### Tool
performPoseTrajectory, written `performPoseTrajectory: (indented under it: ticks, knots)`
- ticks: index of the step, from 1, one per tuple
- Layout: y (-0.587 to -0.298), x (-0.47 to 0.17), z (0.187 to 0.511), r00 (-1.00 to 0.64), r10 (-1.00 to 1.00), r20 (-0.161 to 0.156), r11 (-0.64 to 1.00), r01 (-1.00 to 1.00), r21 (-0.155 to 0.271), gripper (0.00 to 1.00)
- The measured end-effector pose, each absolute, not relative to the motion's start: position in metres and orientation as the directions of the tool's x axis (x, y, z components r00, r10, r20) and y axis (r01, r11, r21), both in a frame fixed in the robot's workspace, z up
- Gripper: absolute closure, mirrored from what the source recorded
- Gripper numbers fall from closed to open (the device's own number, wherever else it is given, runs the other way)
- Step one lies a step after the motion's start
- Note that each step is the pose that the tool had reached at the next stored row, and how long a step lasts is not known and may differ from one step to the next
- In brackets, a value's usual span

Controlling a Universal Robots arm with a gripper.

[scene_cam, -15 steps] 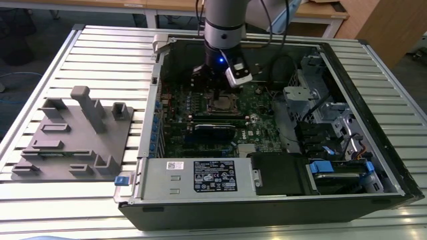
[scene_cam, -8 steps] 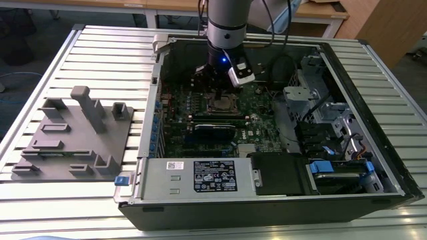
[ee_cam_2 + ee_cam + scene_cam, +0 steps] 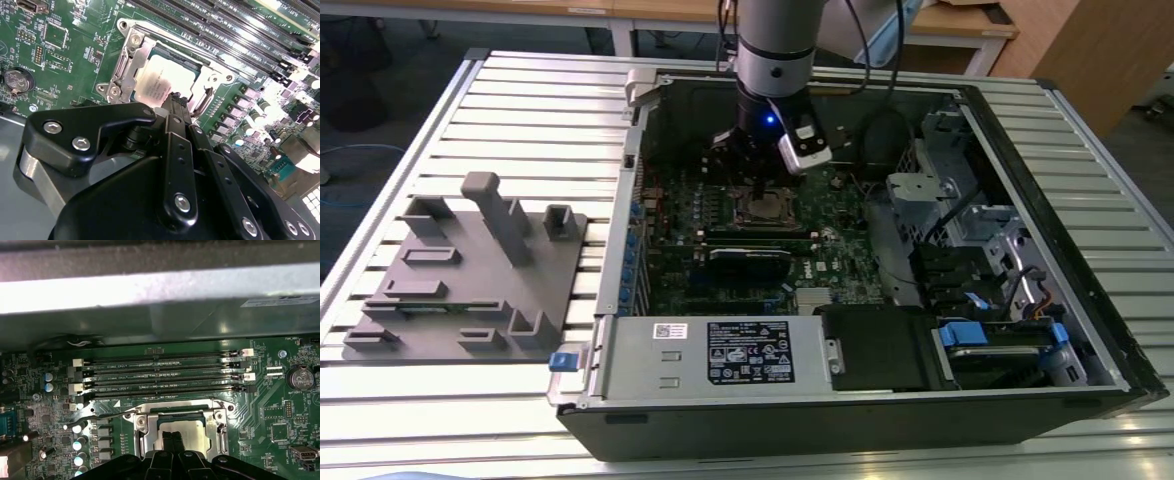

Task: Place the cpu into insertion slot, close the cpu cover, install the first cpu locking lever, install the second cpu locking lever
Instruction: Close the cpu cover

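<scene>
Black gripper linkage is filling the foreground in both wrist views; its two narrow fingers are sitting clenched, pad against pad, gripping no part. Tips are pointing down at the cpu, over the edge of its silver-grey top nearest the linkage. Contact or a small gap: cannot tell.

Cpu is lying flat inside the insertion slot, near the middle of the green motherboard. Cpu cover is lying down flat around it, and the chip's top is showing through the cover's square window. In the first wrist view the cover is framing the chip on the three sides visible.

Thin wire lever is running along the side of the socket that faces the memory slots, with its end reaching out past the cover's corner. Latched or not: cannot tell.

Coin battery is sitting on the board well apart from the socket.

In the exterior view the arm is reaching straight down into the open computer case, with the gripper hanging directly above the socket. Power supply with its label is sitting at the case's near edge. Grey fixture block is resting on the slatted table, at the exterior view's left, apart from the case
</scene>
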State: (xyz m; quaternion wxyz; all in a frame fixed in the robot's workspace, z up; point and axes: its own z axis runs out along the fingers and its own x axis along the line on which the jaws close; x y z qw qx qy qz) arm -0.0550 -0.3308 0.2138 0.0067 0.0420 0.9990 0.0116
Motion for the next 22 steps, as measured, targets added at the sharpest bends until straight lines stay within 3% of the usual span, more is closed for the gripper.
performPoseTrajectory:
  ticks: [22]
  knots:
    - [-0.331, -0.0502, 0.2138, -0.996, 0.084, -0.012, 0.996, 0.084, 0.024, 0.9]
